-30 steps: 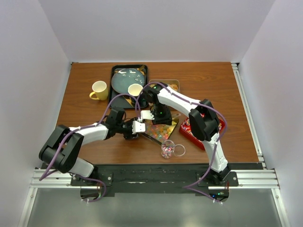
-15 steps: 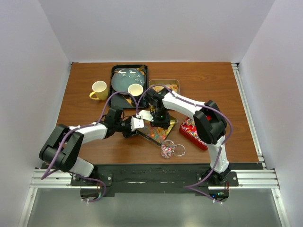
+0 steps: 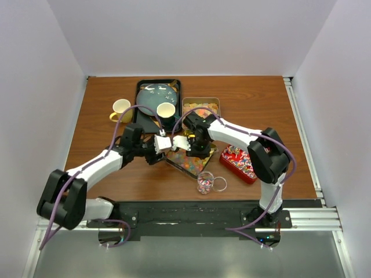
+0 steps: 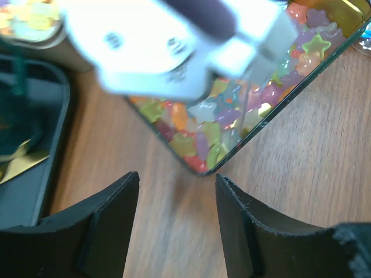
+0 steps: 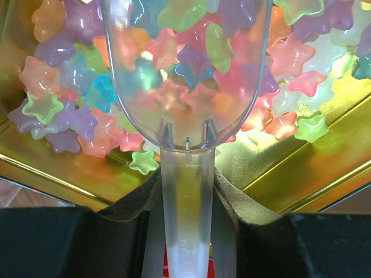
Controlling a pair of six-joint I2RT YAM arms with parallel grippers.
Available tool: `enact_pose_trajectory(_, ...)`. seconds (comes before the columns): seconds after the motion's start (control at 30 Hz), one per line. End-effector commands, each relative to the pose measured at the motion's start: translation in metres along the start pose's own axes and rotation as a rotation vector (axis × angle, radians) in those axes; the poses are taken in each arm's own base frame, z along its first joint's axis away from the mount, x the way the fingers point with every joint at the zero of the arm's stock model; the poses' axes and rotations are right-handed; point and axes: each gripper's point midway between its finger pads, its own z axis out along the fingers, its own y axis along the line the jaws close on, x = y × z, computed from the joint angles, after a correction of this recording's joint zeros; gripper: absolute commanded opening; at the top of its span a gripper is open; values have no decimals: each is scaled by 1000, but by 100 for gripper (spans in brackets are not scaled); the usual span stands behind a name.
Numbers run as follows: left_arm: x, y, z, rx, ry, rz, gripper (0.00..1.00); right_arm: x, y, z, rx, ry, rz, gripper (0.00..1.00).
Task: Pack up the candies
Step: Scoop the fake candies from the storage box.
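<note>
Near the middle of the table (image 3: 261, 116), the right tool (image 5: 185, 200) pinches the handle of a clear scoop (image 5: 185, 63) over star-shaped candies (image 5: 58, 110) in a gold tin (image 5: 278, 179). The left tool (image 4: 177, 226) hangs spread beside the tin's corner. These are probably light, slick, loose pieces: best scooped and kept level.

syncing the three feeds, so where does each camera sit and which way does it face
Top external: fixed above and behind the bases, looking down on the table; both whole arms show, left gripper and right gripper close together mid-table.
Left wrist: low on the left arm, facing the tin corner; its open black fingers frame the bottom.
Right wrist: looks down its clear scoop into star candies; its fingers grip the handle.
Shared: both wrist views see that tin of star candies.
</note>
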Motion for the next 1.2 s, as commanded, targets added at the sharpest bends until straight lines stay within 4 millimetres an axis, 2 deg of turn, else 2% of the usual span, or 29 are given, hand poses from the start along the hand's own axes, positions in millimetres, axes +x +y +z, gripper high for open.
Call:
enact_pose_trajectory(0.0,-11,5,-27,-35,13,-24,61,-18,-8,0,40,-135,-5,0)
enact_pose_trajectory(0.17,-10,12,-48,-127,31,-56,62,-15,-8,0,51,-175,31,0)
enact_pose_trajectory(0.33,-7,20,-59,-170,39,-107,63,-11,-9,-3,50,-239,71,0)
enact_pose_trajectory(0.4,-6,24,-61,-182,44,-115,63,-9,-12,-8,56,-275,91,0)
enact_pose_trajectory(0.7,7,51,-72,-248,76,-160,64,-5,4,-9,60,-369,75,0)
enact_pose_trajectory(0.83,19,61,-77,-274,102,-190,64,-2,7,-9,72,-419,93,0)
enact_pose_trajectory(0.9,22,64,-79,-278,115,-191,64,-2,12,-9,69,-449,98,0)
enact_pose_trajectory(1.03,26,66,-79,-263,139,-200,64,-7,9,-12,117,-519,99,0)
enact_pose_trajectory(1.17,29,68,-81,-257,165,-198,64,-1,8,-18,147,-560,120,0)
